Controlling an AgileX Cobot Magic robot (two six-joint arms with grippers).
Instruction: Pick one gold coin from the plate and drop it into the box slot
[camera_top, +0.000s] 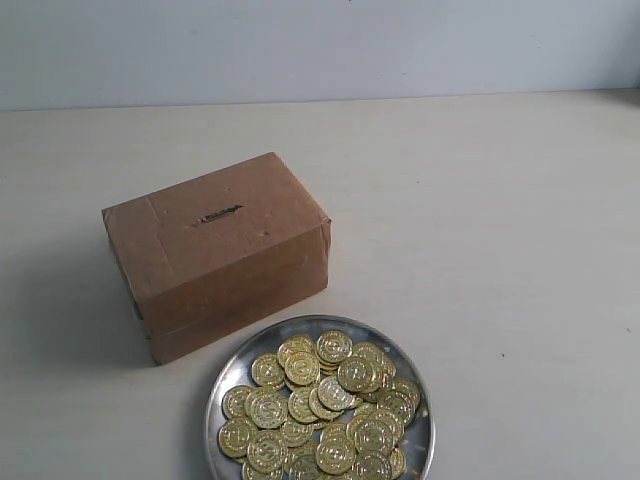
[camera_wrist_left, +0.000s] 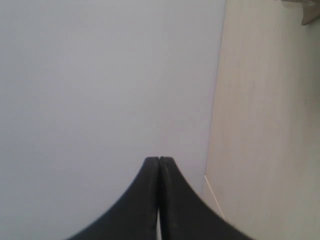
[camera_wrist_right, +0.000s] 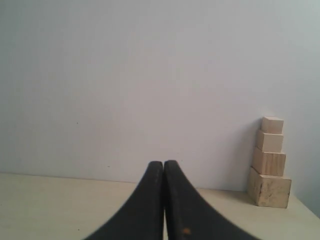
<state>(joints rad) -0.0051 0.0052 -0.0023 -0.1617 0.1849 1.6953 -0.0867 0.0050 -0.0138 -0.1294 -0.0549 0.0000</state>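
The box (camera_top: 215, 255) stands on the pale table (camera_top: 500, 250) left of the middle in the exterior view. It rests flat on its broad underside. Its long axis runs from the near left to the far right, turned a little out of line with the table's back edge. The box slot (camera_top: 219, 214) is a short dark slit at about the middle of the top face, and it runs the same way as the box's long sides. It faces straight up and is uncovered. The plate (camera_top: 238, 368) lies flat on the table just in front of the box's near right corner. It is close to the box, but whether it touches cannot be told, and the picture's lower edge cuts off its near side. A heap of gold coins (camera_top: 320, 405) fills most of the plate, overlapping one another, most lying flat or slightly tipped. The left gripper (camera_wrist_left: 159, 160) shows only in its own wrist view, its two dark fingers pressed together at the tips with nothing between them, pointing toward a plain light wall (camera_wrist_left: 100, 75) beside a strip of table. The right gripper (camera_wrist_right: 163, 162) likewise has its fingers closed against each other and empty, aimed over the table toward the wall. A stack of four wooden blocks (camera_wrist_right: 270, 162), smaller toward the top, stands against that wall.
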